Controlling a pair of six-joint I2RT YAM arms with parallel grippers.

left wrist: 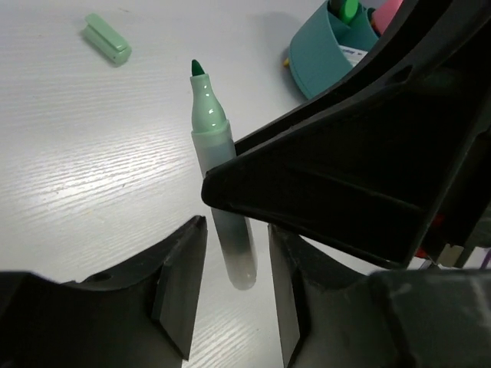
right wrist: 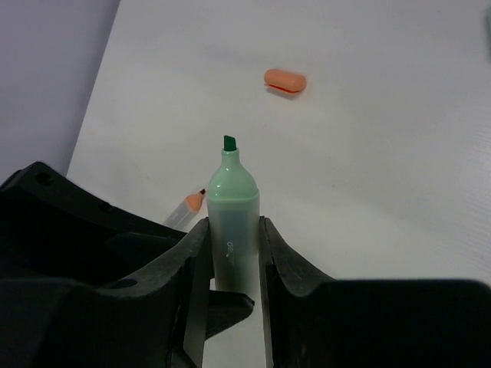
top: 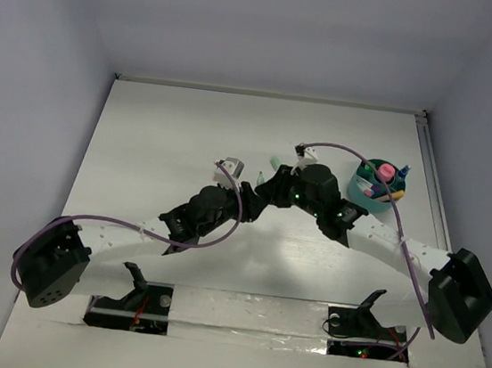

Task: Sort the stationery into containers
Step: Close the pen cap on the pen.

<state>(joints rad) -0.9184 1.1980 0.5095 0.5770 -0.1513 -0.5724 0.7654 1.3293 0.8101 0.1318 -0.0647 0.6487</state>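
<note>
Right gripper (right wrist: 234, 222) clamped on pale-green marker (right wrist: 230, 180), uncapped, tip pointing away from wrist. Left gripper (left wrist: 236, 226) narrow, fingers flanking marker's butt end, clear gap on both sides; not gripping. Marker's long axis in line with both grippers. Teal tub (left wrist: 318, 54) near, right of tip, on right arm's side. Green cap (left wrist: 107, 38) loose on table, left of tip. Both arms stretched forward, converging mid-table.

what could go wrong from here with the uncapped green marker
1. The green marker is uncapped in the right gripper, with a green cap lying apart from it; the tip may smear things in the tub.
2. The left gripper flanks its tail close beside the right gripper; they might bump or twist it loose.
</note>
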